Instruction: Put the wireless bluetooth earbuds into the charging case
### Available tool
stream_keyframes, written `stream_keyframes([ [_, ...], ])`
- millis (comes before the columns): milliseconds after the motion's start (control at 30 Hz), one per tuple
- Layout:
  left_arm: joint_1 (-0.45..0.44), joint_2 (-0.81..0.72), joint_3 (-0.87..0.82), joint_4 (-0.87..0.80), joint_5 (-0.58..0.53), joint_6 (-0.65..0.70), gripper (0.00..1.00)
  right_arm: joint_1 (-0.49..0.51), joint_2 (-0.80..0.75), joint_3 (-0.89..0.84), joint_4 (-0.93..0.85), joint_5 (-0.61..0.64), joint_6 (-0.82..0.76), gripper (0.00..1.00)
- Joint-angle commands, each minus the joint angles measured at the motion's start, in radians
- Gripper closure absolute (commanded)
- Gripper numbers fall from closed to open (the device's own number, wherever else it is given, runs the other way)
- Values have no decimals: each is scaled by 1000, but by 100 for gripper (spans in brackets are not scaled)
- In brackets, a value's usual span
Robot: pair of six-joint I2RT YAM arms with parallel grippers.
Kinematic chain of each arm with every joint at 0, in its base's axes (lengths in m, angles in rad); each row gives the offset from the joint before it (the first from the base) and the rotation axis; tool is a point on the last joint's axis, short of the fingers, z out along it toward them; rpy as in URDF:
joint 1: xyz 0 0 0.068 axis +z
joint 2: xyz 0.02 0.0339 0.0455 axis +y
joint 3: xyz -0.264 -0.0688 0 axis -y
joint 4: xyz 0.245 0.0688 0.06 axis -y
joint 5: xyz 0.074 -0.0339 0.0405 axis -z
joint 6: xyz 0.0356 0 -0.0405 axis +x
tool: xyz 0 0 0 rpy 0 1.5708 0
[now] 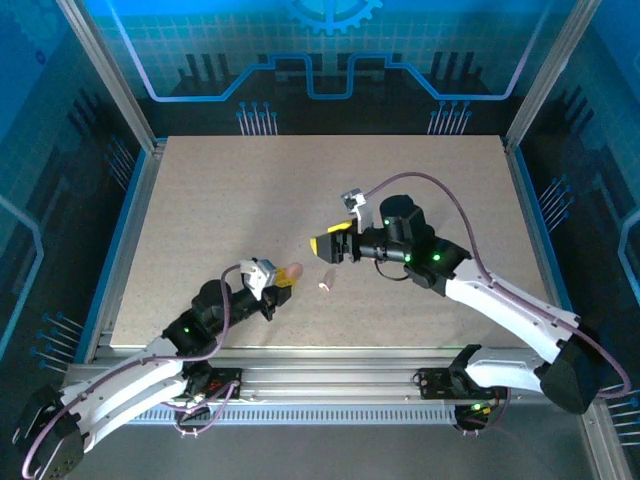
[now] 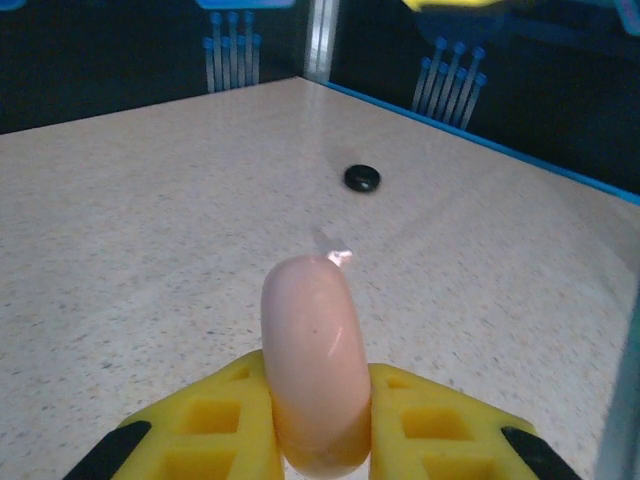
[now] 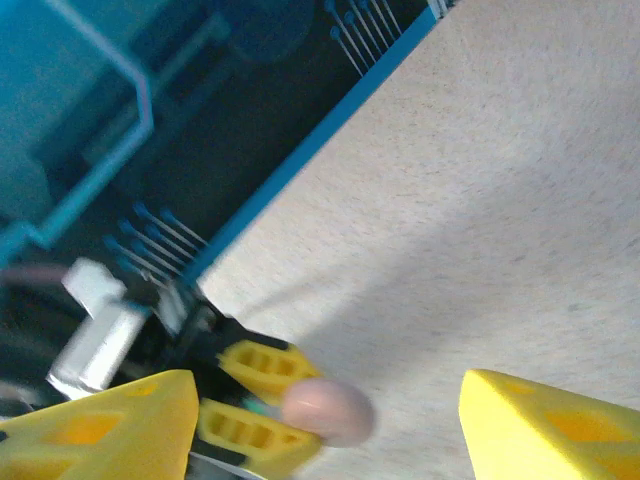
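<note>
My left gripper (image 1: 282, 279) is shut on a smooth pale pink charging case (image 1: 293, 270), held on edge well above the table. In the left wrist view the case (image 2: 314, 360) is pinched between the yellow fingers (image 2: 215, 425). A tiny pale earbud (image 1: 325, 286) lies on the table just right of the case, and its tip (image 2: 339, 256) peeks over the case's top. My right gripper (image 1: 330, 240) hovers open above and right of that earbud, holding nothing. From the right wrist, the case (image 3: 326, 410) appears between my right gripper's (image 3: 330, 425) spread fingers.
A small round black object (image 2: 362, 178) lies farther out on the speckled beige table (image 1: 220, 200). Blue-edged enclosure walls and aluminium posts (image 1: 105, 70) border the table. The arm bases sit on the rail (image 1: 330, 385) at the near edge.
</note>
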Motion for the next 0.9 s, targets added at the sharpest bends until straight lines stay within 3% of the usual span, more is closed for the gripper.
stream_keyframes([
  [0, -3, 32, 70, -80, 164, 62, 89, -15, -36, 44, -185, -104, -472, 33],
  [167, -3, 105, 101, -55, 286, 59, 88, -17, -48, 62, -346, -196, -893, 41],
  [300, -3, 154, 138, -70, 358, 73, 88, -18, -42, 65, -430, -232, -1107, 43],
  [533, -4, 172, 147, -52, 384, 103, 87, 0, 45, 122, -547, -270, -1251, 45],
  [867, -3, 166, 135, -33, 403, 100, 88, 35, 196, 210, -614, -284, -1321, 47],
])
